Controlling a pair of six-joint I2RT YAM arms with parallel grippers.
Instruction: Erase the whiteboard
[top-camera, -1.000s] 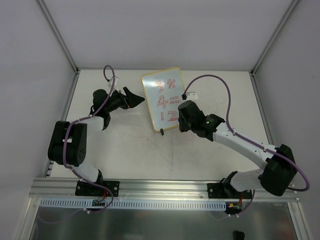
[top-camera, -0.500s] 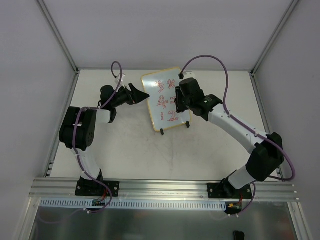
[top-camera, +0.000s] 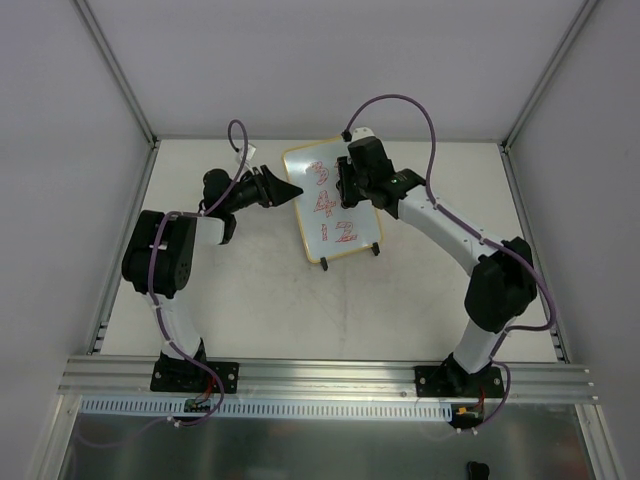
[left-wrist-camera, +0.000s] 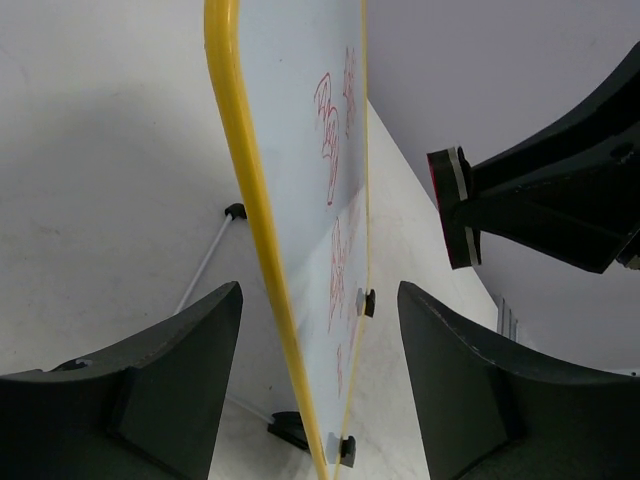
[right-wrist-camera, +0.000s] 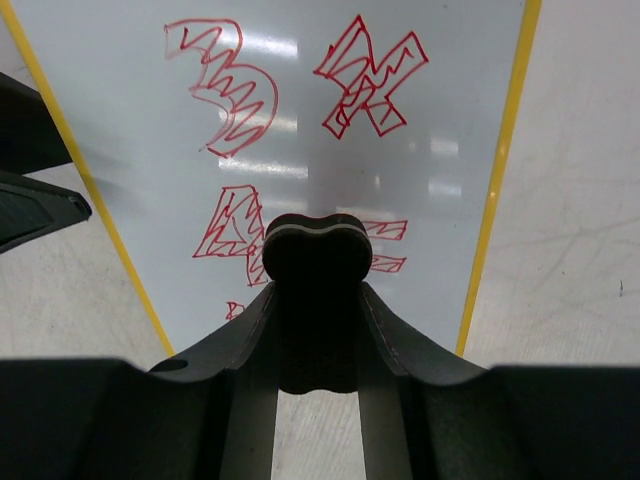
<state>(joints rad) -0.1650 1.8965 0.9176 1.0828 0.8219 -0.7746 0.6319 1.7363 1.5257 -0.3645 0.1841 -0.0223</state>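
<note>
Toward the far edge of the pale table (top-camera: 250, 290), the yellow-framed white whiteboard (top-camera: 322, 215) with red marks stands, long axis near-to-far. The right gripper (right-wrist-camera: 317, 300), clamped on a black eraser block (right-wrist-camera: 317, 240), faces its writing; the left gripper (left-wrist-camera: 315, 300), spread open, straddles its left frame

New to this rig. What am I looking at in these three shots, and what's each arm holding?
A left arm and a right arm, both robotic, sit bolted at the near edge of a table. The top picture looks down from above; the other two come from cameras on each wrist. A yellow-framed whiteboard with red writing stands on it. The left pincer is open, its fingers either side of the board's edge, holding nothing. The right pincer grips a black eraser in front of the writing.
</note>
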